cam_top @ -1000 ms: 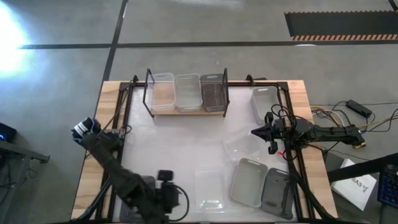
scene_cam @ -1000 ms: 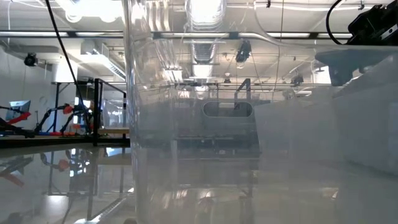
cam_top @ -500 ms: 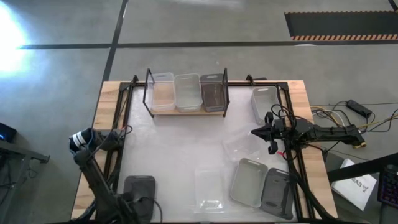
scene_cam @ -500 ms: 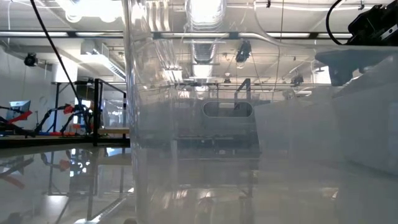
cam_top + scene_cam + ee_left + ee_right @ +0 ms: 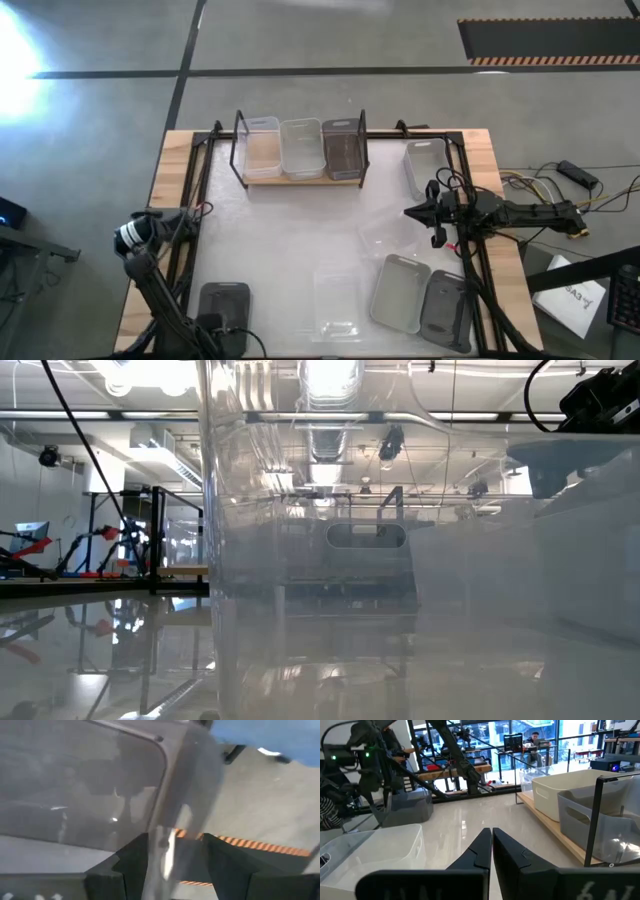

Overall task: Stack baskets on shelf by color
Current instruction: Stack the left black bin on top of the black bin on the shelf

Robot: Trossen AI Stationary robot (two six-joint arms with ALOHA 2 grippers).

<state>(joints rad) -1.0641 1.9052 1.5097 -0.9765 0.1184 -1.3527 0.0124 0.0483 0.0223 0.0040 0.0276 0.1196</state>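
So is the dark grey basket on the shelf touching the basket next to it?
Cannot tell. In the high view the dark grey basket sits tight beside the light grey basket on the shelf, but no view shows contact or a gap plainly.
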